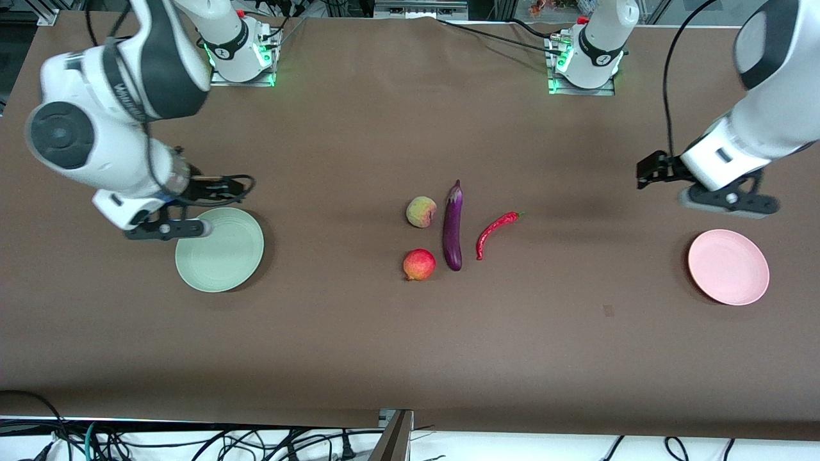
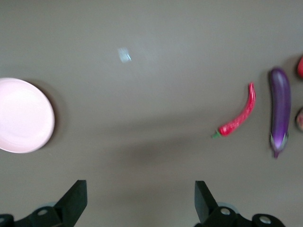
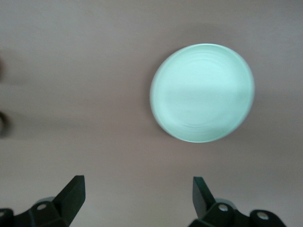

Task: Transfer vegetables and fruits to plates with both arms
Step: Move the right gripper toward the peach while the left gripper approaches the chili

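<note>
Mid-table lie a purple eggplant, a red chili, a pale peach and a red fruit, grouped close together. The green plate lies toward the right arm's end and the pink plate toward the left arm's end; nothing lies on either. My right gripper hangs open over the table at the green plate's rim. My left gripper hangs open over bare cloth beside the pink plate. Neither holds anything.
Brown cloth covers the whole table. Both arm bases stand on the edge farthest from the front camera. A metal post and loose cables sit at the nearest edge. A small shiny mark shows on the cloth.
</note>
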Robot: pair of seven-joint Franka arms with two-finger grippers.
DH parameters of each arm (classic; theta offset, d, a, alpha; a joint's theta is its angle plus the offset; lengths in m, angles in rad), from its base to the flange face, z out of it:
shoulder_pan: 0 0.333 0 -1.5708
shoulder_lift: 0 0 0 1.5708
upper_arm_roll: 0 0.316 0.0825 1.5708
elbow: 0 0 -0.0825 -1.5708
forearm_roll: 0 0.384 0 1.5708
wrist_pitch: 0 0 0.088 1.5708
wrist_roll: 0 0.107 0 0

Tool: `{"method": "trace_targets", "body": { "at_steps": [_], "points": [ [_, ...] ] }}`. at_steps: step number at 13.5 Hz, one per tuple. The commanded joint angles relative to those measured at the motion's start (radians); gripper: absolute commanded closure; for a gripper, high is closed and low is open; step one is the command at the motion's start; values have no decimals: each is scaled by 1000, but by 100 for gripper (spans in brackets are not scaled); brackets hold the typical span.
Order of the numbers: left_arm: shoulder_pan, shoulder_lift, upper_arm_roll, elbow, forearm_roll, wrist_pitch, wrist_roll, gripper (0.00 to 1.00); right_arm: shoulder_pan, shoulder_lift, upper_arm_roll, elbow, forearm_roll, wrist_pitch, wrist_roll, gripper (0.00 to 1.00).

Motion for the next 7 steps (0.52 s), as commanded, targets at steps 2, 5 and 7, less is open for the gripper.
{"method": "trace_targets", "body": {
  "at_steps": [2, 5, 7],
  "points": [
    [-13, 146, -1, 41, -11, -24, 28, 0, 91, 90, -4, 21, 106, 116, 120, 0],
    [-16, 291, -3, 110, -13, 63, 31, 0, 196, 159, -3, 24, 135, 223, 344, 0],
    [-60, 355, -4, 129, -14, 128, 51, 0, 276, 207, -3, 25, 135, 318, 487, 0]
  ]
}}
